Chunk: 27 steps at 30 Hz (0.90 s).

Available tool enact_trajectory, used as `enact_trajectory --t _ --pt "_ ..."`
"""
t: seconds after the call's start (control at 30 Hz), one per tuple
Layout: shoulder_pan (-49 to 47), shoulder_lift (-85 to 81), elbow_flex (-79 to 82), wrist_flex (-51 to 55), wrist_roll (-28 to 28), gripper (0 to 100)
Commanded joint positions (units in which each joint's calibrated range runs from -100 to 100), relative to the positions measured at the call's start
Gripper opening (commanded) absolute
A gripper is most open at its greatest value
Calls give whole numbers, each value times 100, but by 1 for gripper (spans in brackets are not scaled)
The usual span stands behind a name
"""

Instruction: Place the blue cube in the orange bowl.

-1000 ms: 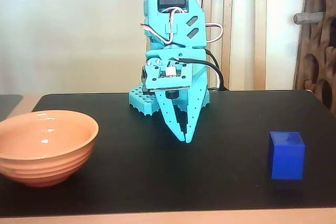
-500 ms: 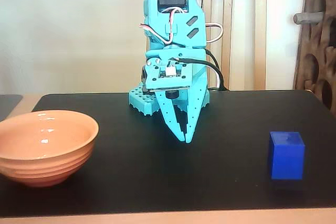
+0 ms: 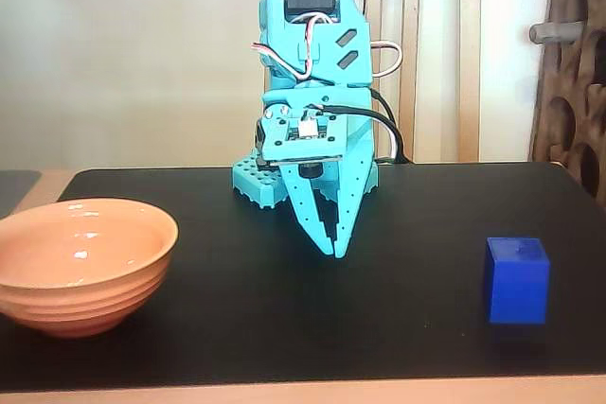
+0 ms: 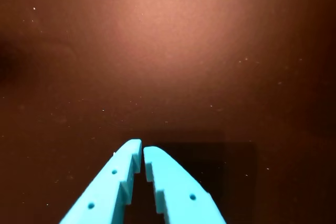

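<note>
The blue cube (image 3: 517,280) stands on the black table top (image 3: 284,319) at the right in the fixed view. The orange bowl (image 3: 80,263) sits at the left, empty. My turquoise gripper (image 3: 334,251) hangs point-down at the middle of the table, between the two and apart from both. Its jaws are shut with nothing between them. In the wrist view the gripper (image 4: 142,146) enters from the bottom, tips together over bare dark surface. Neither cube nor bowl shows in the wrist view.
The arm's turquoise base (image 3: 260,182) stands at the back middle of the table, with cables (image 3: 383,120) behind. A wooden slatted back (image 3: 417,54) and a brown cut-out panel (image 3: 573,73) stand beyond the table. The table's front edge (image 3: 303,393) runs along the bottom.
</note>
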Motion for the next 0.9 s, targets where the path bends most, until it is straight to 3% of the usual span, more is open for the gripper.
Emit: enact_trajectory --t 0.0,0.67,0.87 --pt "41 -93 54 28 -23 0" --pt "101 -102 54 19 -70 1" --pt "101 -102 54 28 -54 19"
